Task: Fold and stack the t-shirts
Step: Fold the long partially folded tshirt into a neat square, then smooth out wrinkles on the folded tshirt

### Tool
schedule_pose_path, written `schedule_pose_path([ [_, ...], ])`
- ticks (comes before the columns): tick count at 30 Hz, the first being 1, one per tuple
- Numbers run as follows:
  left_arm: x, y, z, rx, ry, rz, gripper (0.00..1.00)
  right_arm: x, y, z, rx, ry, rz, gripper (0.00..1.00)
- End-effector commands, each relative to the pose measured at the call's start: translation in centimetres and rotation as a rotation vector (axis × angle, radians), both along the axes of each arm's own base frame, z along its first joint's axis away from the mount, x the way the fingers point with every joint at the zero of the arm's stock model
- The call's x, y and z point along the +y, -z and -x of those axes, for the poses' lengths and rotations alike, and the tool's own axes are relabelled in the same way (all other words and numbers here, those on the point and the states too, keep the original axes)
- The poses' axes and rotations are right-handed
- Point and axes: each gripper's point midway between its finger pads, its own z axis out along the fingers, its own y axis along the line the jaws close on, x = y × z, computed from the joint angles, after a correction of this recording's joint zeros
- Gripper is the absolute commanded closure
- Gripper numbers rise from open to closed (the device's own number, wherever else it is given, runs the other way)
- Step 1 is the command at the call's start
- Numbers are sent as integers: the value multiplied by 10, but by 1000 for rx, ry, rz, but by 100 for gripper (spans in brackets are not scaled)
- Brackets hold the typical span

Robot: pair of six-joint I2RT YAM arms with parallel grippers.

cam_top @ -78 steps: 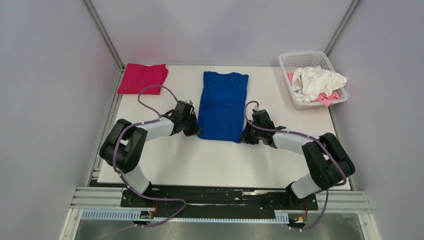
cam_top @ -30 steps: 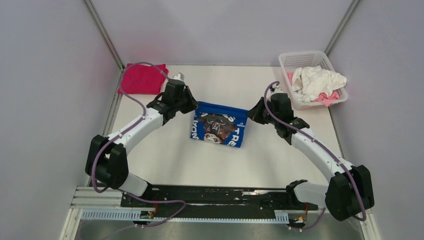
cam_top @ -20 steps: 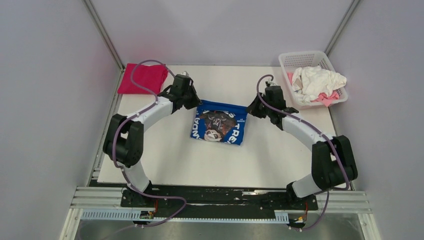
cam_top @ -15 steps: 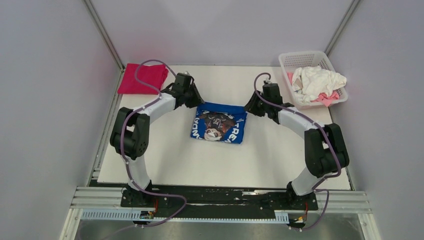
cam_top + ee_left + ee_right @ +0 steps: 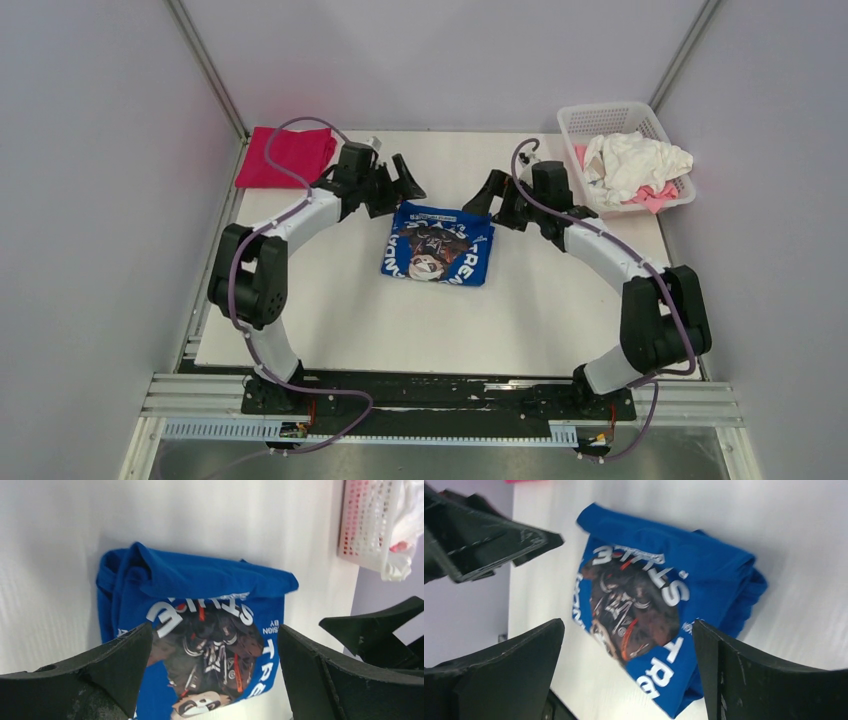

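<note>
The folded royal-blue t-shirt (image 5: 437, 244) is laid graphic-up on the tabletop (image 5: 330, 320). The left claw (image 5: 403, 188) and right claw (image 5: 484, 197) are held spread wide, empty, just beyond its far corners. A magenta t-shirt (image 5: 285, 156) is seen to its far left.

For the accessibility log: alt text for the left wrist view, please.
A folded royal-blue t-shirt, dark graphic and white lettering up, lies on the white table, framed by the open left tool. A white basket sits at upper right.
</note>
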Motion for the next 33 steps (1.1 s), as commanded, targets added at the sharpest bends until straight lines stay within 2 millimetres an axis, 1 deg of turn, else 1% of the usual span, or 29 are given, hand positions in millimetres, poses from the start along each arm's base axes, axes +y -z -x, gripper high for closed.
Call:
schedule_pose_path([
  [1, -30, -15, 28, -38, 130, 72, 0, 29, -24, 30, -39, -152, -144, 0],
  [3, -36, -5, 31, -19, 140, 73, 0, 31, -24, 28, -47, -150, -162, 0],
  [4, -38, 1, 29, -13, 141, 77, 0, 32, -22, 27, -41, -147, -165, 0],
  [5, -41, 0, 25, -15, 141, 86, 0, 33, -19, 25, -35, -148, -167, 0],
  [6, -43, 6, 21, -9, 139, 86, 0, 34, -17, 22, -30, -148, -168, 0],
  [8, -47, 11, 9, -9, 132, 86, 0, 36, -10, 13, -27, -146, -159, 0],
  [9, -50, 12, -1, -17, 122, 80, 0, 36, -8, 7, -31, -144, -149, 0],
  [10, -50, 15, -6, -14, 116, 71, 0, 36, -5, -1, -35, -139, -134, 0],
  [11, -51, 16, -20, -26, 104, 61, 0, 35, -4, -10, -43, -127, -120, 0],
  [12, -50, 19, -25, -20, 95, 47, 0, 33, 1, -18, -39, -109, -104, 0],
  [13, -52, 22, -40, -28, 81, 30, 0, 31, 6, -27, -34, -94, -93, 0],
  [14, -49, 30, -41, 3, 74, 9, 0, 27, 12, -34, -20, -76, -85, 0],
  [15, -50, 39, -52, 12, 66, -9, 0, 25, 22, -41, 4, -63, -83, 0],
  [16, -49, 42, -56, 28, 60, -19, 0, 23, 27, -47, 16, -54, -83, 0],
  [17, -48, 60, -56, 64, 58, -31, 0, 21, 33, -53, 33, -40, -83, 0],
  [18, -47, 66, -56, 84, 56, -32, 0, 18, 39, -58, 46, -26, -82, 0],
  [19, -45, 80, -55, 112, 55, -41, 0, 15, 46, -63, 56, -11, -77, 0],
  [21, -41, 95, -51, 153, 49, -55, 0, 10, 59, -73, 72, 20, -55, 0],
  [23, -36, 105, -45, 185, 43, -75, 0, 7, 72, -78, 102, 31, -45, 0],
  [24, -33, 110, -40, 204, 40, -88, 0, 7, 80, -77, 126, 34, -37, 0],
  [25, -31, 108, -39, 203, 37, -93, 0, 6, 88, -75, 159, 40, -28, 0],
  [26, -26, 114, -32, 221, 30, -111, 0, 4, 94, -75, 179, 50, -21, 0],
  [27, -25, 107, -31, 210, 27, -114, 0, 3, 96, -75, 190, 58, -14, 0],
  [28, -21, 107, -29, 209, 24, -128, 0, 2, 96, -75, 196, 63, -12, 0],
  [29, -18, 97, -28, 202, 23, -132, 0, 2, 92, -76, 195, 64, -9, 0],
  [30, -17, 91, -27, 191, 31, -139, 0, 2, 85, -76, 188, 60, -9, 0],
  [31, -17, 77, -26, 175, 37, -137, 0, 3, 76, -75, 176, 50, -12, 0],
  [32, -18, 69, -24, 160, 51, -130, 0, 4, 63, -73, 153, 39, -18, 0],
  [33, -20, 47, -24, 116, 58, -112, 0, 5, 50, -71, 126, 32, -20, 0],
])
